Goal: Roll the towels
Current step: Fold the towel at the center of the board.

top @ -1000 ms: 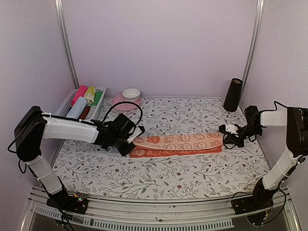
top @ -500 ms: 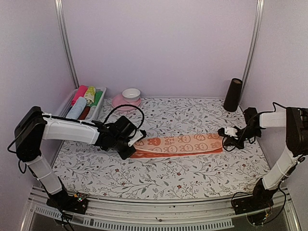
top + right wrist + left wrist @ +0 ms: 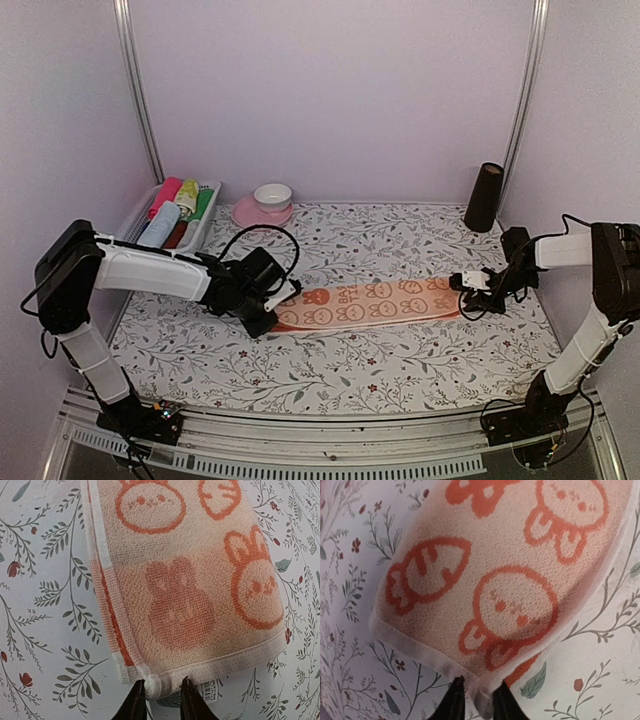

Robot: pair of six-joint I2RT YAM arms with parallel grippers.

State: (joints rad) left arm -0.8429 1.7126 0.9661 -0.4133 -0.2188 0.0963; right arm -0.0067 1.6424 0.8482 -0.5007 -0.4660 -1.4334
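While my two claws sit at its ends, the peach-orange towel (image 3: 370, 303) lies flat across the middle of the tabletop (image 3: 330, 375), folded lengthwise into one long strip running left to right. Its upper face is pale peach with orange outlines of round bunny faces and carrots. A white hem edges it, and a small printed label (image 3: 206, 689) peeks out under its right end.

My left claw (image 3: 479, 702) is low at the strip's left end, its jaws a little apart with the hem lying between the tips. My right claw (image 3: 160, 700) is at the right end in the same way, narrowly parted around the corner of the hem.

A second ago the upper layer sat farther back, so a broad band of the darker orange lower layer showed along the near edge. Now the upper layer covers it almost entirely and only a thin orange sliver shows near the left end. Both claws have come slightly nearer with it.

At the far left, a white basket (image 3: 205, 215) holds coloured rolls, and beside it a white bowl (image 3: 272, 194) stands on a pink dish (image 3: 245, 213). A black cylinder (image 3: 484, 197) stands upright at the far right. All are well apart from the towel. My left arm's black cable (image 3: 262, 230) loops just beyond the strip's left end.
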